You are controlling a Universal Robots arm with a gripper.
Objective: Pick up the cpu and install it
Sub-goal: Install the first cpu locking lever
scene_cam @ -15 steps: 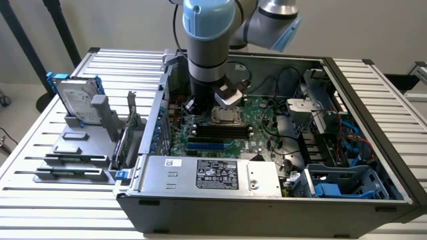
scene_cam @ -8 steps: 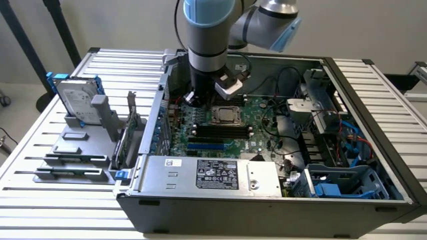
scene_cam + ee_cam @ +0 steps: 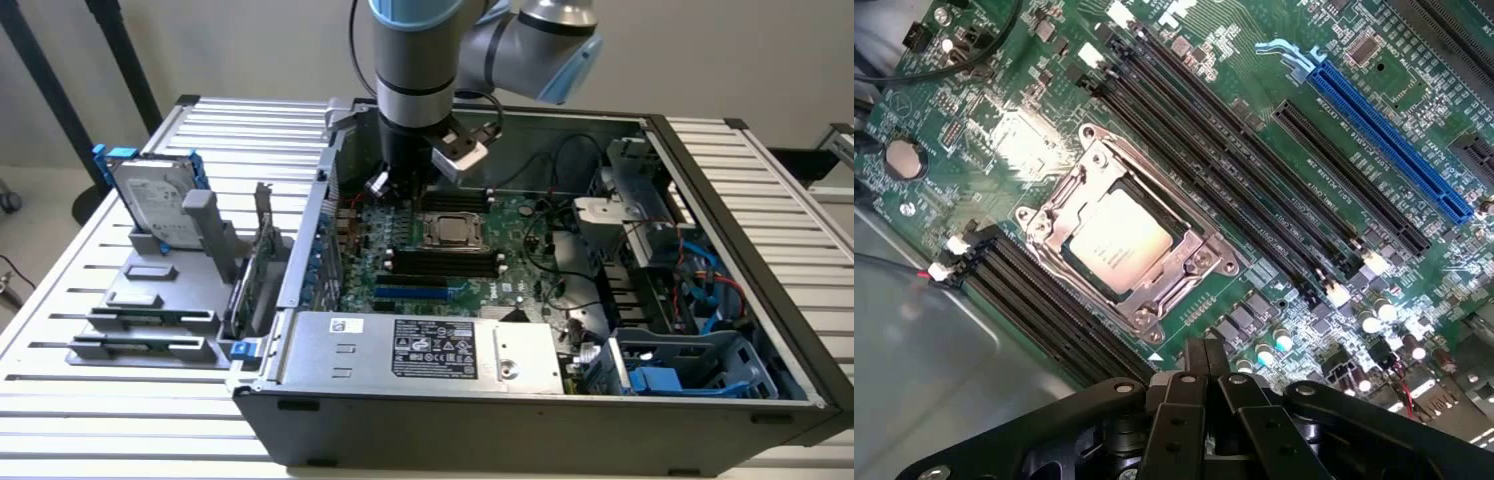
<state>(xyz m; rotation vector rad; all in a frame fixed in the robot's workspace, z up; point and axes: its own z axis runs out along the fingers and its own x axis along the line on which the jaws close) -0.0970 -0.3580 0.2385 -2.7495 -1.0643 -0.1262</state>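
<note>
silvery cpu (image 3: 1120,243) seated in socket (image 3: 1129,243) — gripper (image 3: 1204,352) closed, empty

End effector visible (exterior view).

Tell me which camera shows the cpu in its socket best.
The wrist view: the cpu sits large and unobstructed inside the metal socket frame, its silvery top plain. The exterior view shows the cpu only as a small square on the motherboard, beside the arm.
</note>
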